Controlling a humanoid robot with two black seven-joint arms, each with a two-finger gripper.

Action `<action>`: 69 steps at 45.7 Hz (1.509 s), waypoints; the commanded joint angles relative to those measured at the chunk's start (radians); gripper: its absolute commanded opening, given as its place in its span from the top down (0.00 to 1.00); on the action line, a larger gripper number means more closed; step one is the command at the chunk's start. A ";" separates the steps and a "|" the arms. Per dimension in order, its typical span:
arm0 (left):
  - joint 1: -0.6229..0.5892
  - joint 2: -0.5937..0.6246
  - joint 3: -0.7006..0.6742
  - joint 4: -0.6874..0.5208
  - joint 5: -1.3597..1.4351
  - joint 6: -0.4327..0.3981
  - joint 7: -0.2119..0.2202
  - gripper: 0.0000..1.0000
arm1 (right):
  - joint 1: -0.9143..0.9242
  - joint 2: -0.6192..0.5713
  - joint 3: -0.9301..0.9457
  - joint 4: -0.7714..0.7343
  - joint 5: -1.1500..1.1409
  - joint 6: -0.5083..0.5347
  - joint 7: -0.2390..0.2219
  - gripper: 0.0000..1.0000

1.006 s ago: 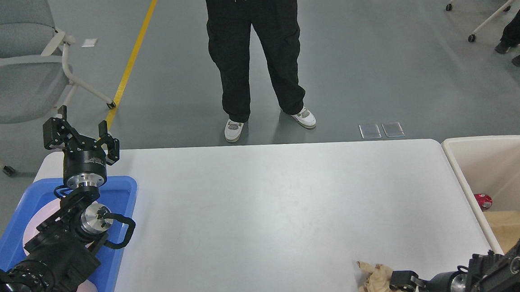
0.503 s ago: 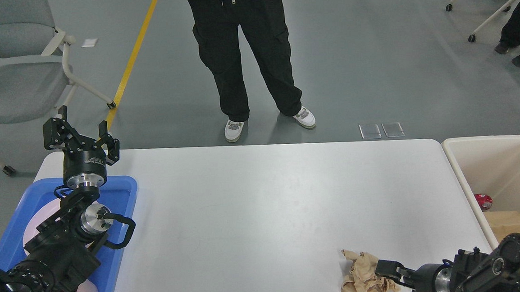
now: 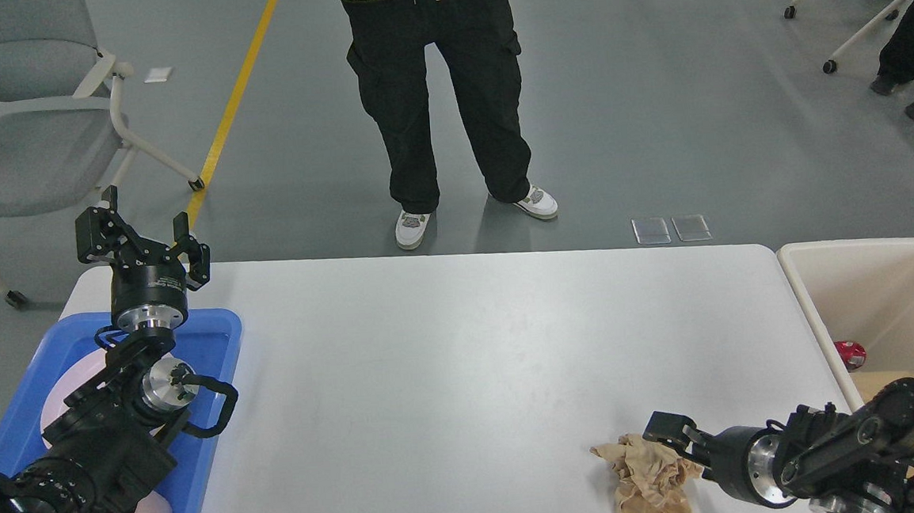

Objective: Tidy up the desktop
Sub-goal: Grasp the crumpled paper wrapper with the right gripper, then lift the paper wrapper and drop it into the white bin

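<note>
desktop (image 3: 464, 367), right end effector (image 3: 669, 442) above near edge

1. The tabletop (image 3: 463, 351) is big, white and smooth, with round corners.
2. A blue tray (image 3: 220, 334) lies on the tabletop at its left end. It reaches to the near edge.
3. Something round and pink (image 3: 61, 396) lies inside the blue tray. A black arm hides part of it.
4. A crumpled tan cloth (image 3: 645, 479) lies on the tabletop near the front edge, toward the right side.
5. The cloth and the blue tray are well apart.
6. A cream bin (image 3: 805, 299) stands just beside the right end of the tabletop, not on it.
</note>
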 commanded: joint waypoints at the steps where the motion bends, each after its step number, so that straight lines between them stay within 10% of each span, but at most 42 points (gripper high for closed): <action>1: 0.000 0.000 0.000 0.000 0.000 0.000 0.000 0.04 | -0.015 0.000 0.052 0.001 0.034 0.004 0.000 0.00; 20: 0.000 0.000 0.000 0.000 0.000 0.000 0.000 0.04 | -0.054 0.062 0.102 -0.010 0.112 0.025 0.000 0.01; 31: 0.000 0.000 0.000 0.000 0.000 0.000 0.000 0.04 | -0.093 0.103 0.101 -0.057 0.111 0.025 0.004 0.58; 34: -0.001 0.000 0.000 0.000 0.000 0.000 0.000 0.04 | -0.093 0.112 0.101 -0.059 0.111 0.024 0.004 1.00; 57: 0.000 0.000 0.000 0.000 0.000 0.000 0.000 0.04 | 0.023 0.014 0.047 -0.008 0.092 0.027 0.004 1.00; 69: 0.000 0.000 0.000 -0.001 0.000 0.000 0.000 0.04 | 0.572 0.083 -0.341 0.099 -0.090 0.145 0.004 1.00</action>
